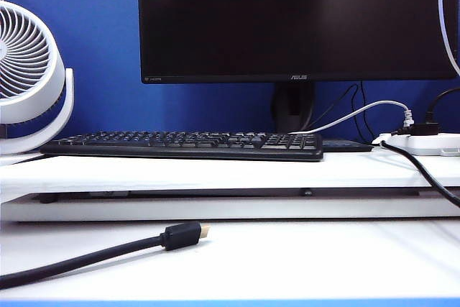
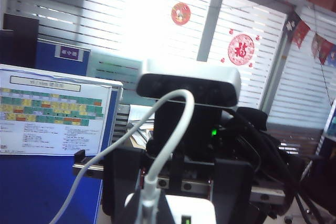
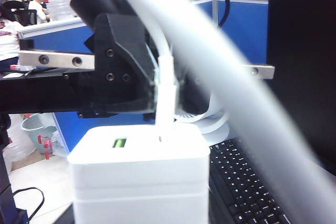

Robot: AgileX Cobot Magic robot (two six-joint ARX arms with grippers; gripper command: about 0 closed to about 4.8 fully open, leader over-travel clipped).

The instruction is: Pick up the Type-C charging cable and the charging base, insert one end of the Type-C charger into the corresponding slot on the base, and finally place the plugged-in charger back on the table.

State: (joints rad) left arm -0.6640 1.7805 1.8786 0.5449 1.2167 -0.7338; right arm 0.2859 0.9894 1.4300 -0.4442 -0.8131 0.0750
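Observation:
Neither gripper shows in the exterior view; both are raised above the table (image 1: pixel 215 170). In the right wrist view the white charging base (image 3: pixel 139 177) fills the foreground and hides my right gripper (image 3: pixel 139 205), which is shut on it. My left gripper (image 3: pixel 157 85) is shut on the white plug of the Type-C charging cable (image 3: pixel 166 103). The plug's tip meets the base's face beside a green-lit port; I cannot tell how deep it sits. In the left wrist view the cable (image 2: pixel 168 129) arches up from my left gripper (image 2: pixel 149 208), with the base (image 2: pixel 197 211) just beyond.
On the raised desk stand a black keyboard (image 1: pixel 187 143), a monitor (image 1: pixel 295 19), a white fan (image 1: pixel 29 70) and a power strip (image 1: pixel 431 143) with a grey-white cable (image 1: pixel 352 114). A thick black gold-tipped cable (image 1: pixel 180 236) lies on the front surface.

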